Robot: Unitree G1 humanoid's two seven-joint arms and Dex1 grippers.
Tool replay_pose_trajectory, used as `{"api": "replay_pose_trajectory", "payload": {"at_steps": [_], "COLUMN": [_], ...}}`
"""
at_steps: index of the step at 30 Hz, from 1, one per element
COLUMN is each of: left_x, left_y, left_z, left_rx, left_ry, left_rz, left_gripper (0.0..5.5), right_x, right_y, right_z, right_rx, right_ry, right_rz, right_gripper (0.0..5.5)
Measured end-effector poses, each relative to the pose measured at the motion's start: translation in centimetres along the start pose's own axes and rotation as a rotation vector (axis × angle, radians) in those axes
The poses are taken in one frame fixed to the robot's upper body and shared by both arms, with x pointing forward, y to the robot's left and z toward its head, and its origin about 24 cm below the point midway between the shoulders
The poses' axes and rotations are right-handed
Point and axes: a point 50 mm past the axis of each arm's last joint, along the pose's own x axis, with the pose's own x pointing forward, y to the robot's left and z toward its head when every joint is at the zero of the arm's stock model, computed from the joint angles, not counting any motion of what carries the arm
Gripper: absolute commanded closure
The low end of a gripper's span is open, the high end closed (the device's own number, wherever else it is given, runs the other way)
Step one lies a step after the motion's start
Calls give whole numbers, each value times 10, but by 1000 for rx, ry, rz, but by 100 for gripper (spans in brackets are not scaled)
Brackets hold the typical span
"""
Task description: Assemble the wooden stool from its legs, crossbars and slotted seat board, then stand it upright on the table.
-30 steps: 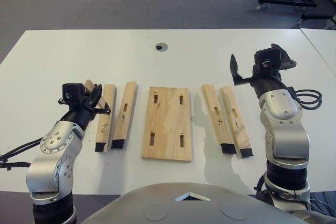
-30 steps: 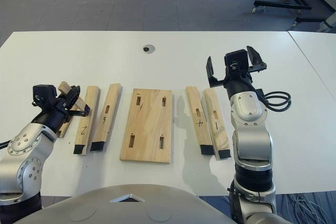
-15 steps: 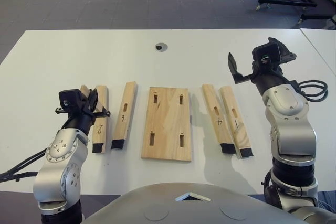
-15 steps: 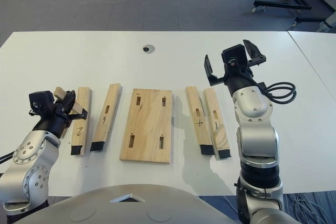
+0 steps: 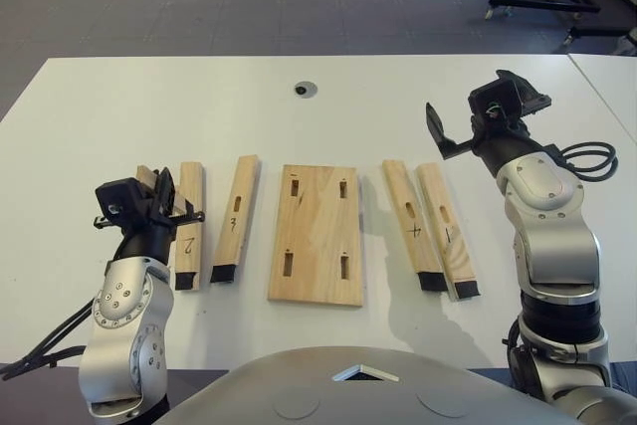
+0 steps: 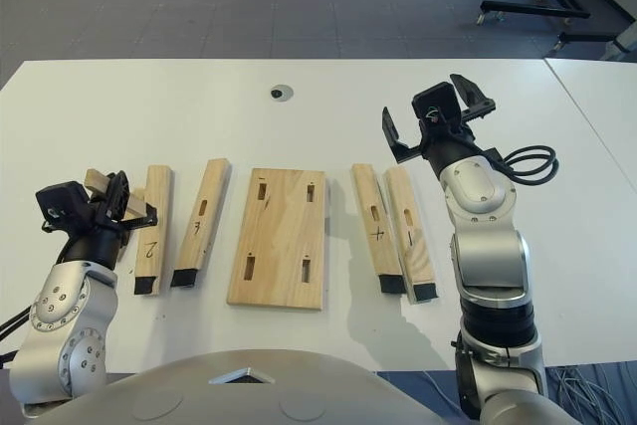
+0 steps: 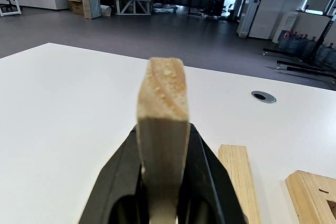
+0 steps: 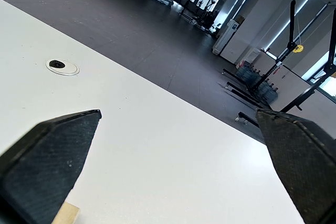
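Pale wood parts lie in a row on the white table (image 5: 109,106), their long sides running away from the robot.

At the left end, the left gripper (image 5: 159,204) is closed on a short, light wooden bar (image 7: 163,103). Its black fingers (image 7: 118,174) press both flat faces, and the bar's rough cut end stands out past them. The held bar sits just beside the outer edge of the first leg, at that leg's far end. Whether the bar touches the table cannot be told.

Next comes a flat wooden leg marked "2" with a black near end (image 5: 189,226), lying flat. To its right, a little apart, is a similar black-tipped leg with one slot and a pen mark (image 5: 235,216), angled slightly.

In the middle lies the rectangular wooden seat board with four small slots (image 5: 317,234), flat on the table, apart from the legs on either side. Well beyond it, toward the far edge, is a round grey grommet hole (image 5: 305,89).

Right of the board are two more black-tipped slotted legs, one marked with a cross (image 5: 412,224) and one marked with a dash (image 5: 446,231), side by side and touching or nearly so.

Above the table beyond that pair's far ends, the right gripper (image 8: 178,115) hangs with its dark fingers spread wide and nothing between them. A looped black cable (image 5: 587,161) hangs in the air beside the right arm.
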Motion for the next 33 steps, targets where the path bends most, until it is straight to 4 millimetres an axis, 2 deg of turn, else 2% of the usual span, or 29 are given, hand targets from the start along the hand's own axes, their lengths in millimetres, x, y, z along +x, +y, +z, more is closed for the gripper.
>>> {"api": "replay_pose_trajectory", "payload": {"at_steps": [5, 13, 27, 33], "left_x": [2, 11, 14, 7], "left_y": [-5, 0, 6, 6], "left_z": [-8, -2, -12, -19], "left_rx": [-30, 17, 25, 30], "left_ry": [2, -43, -17, 5], "left_rz": [39, 39, 38, 47], "left_gripper": [511, 511, 511, 511], "right_x": [4, 5, 8, 12], "right_y": [1, 3, 6, 5], "right_z": [3, 2, 1, 2], "right_rx": [-9, -6, 8, 4], "right_ry": [-18, -15, -25, -30], "right_rz": [16, 18, 11, 11], "right_gripper": [10, 10, 10, 10]}}
